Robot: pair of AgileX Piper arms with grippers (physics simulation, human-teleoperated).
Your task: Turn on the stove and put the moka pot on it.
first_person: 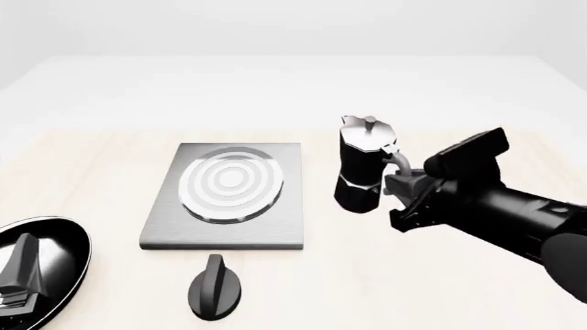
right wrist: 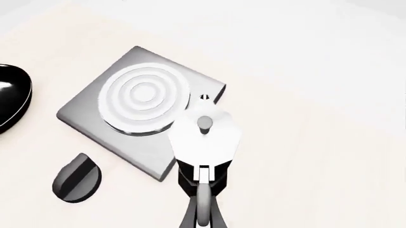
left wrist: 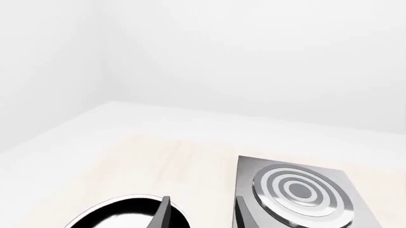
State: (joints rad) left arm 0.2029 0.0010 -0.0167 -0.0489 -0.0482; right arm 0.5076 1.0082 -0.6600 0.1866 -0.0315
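The stove is a flat grey plate with silver burner rings, left of the table's middle; its rings also show in the left wrist view and the right wrist view. Its black oval knob lies apart, in front of the plate. The moka pot, black below and silver on top, stands upright just right of the stove. My right gripper is shut on its curved handle. I cannot tell whether the pot touches the table. My left gripper hangs open over the pan, fingers apart.
A black frying pan sits at the table's front left corner, under the left gripper, and shows in both wrist views. Pale tabletop lies behind the stove and to the right of the pot.
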